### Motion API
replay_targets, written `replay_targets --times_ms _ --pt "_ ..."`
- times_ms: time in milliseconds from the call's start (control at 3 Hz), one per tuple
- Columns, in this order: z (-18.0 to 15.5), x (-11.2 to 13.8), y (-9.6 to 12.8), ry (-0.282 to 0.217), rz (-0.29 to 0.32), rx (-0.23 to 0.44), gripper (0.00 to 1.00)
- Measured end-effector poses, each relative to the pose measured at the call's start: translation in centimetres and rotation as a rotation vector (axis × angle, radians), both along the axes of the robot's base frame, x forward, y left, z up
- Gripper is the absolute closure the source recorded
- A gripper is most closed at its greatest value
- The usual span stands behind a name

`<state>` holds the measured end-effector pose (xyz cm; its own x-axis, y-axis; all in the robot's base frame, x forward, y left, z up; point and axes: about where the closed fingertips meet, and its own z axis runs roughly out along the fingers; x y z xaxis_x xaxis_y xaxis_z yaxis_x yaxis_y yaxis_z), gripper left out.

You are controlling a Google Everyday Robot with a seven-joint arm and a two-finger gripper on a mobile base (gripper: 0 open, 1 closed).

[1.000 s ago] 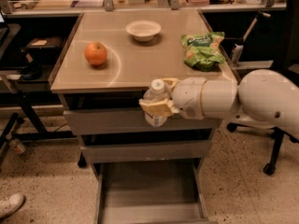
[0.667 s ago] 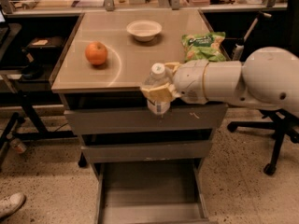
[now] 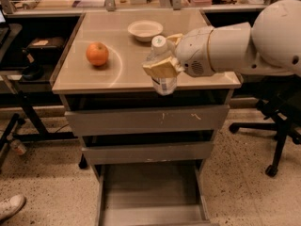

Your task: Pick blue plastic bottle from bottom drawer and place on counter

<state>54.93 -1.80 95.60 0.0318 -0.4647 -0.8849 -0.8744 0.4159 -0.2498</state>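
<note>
My gripper (image 3: 162,60) is shut on the blue plastic bottle (image 3: 162,79), a small clear bottle with a white cap, held upright. It hangs just above the front edge of the beige counter (image 3: 117,74), right of centre. The bottom drawer (image 3: 150,192) is pulled open below and looks empty. My white arm reaches in from the right and covers the right side of the counter.
A red apple (image 3: 97,53) sits on the counter's left part and a white bowl (image 3: 145,30) at its back. Two closed drawers (image 3: 146,121) are above the open one. An office chair base (image 3: 277,135) stands at the right, a shoe (image 3: 10,206) at lower left.
My gripper has lifted the bottle from in front of the top drawer up to the counter's front edge and moved it a little to the right and back.
</note>
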Motion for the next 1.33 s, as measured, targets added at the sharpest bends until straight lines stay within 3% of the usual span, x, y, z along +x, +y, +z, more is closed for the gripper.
replay_targets --times_ms 333,667,1000,1333 --pt "1.7 1.7 -0.2 -0.025 0.009 -0.031 1.0" --pt "3.6 7.1 0.0 -0.008 0.032 -0.063 1.0" --pt "4.3 7.4 0.3 -0.017 0.038 -0.058 1.0" --pt "3.8 7.6 0.9 0.015 0.068 -0.025 1.0"
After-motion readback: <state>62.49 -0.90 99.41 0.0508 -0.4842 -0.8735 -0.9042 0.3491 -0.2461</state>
